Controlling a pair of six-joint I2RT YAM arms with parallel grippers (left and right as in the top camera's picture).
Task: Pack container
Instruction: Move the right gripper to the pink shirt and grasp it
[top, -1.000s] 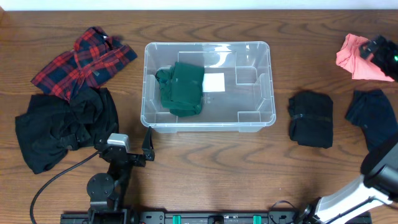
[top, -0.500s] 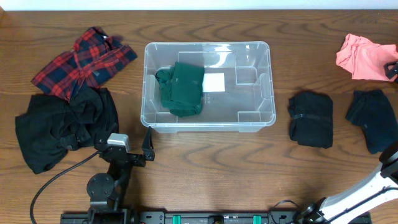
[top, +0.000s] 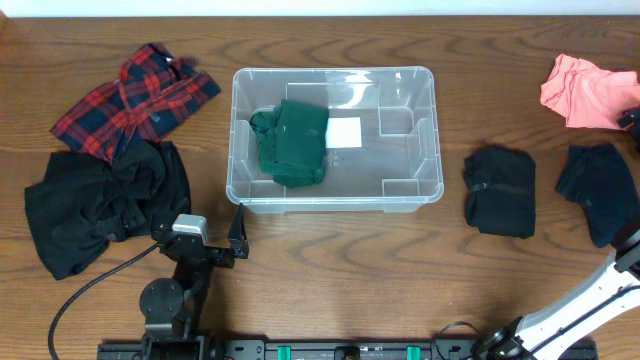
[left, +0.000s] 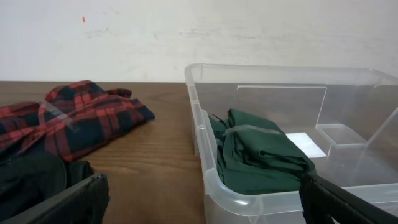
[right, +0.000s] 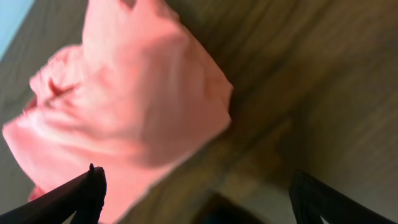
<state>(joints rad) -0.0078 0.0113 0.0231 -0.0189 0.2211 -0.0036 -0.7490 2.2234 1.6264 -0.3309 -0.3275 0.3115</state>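
Left gripper, right gripper: both open

I see the left gripper's fingers wide apart and empty, well above the brown wooden table, just before the clear container, which sits mid-table holding a folded green garment. The right gripper's parted fingers hang above a pink cloth at the table's right edge. A white wall backs the table.
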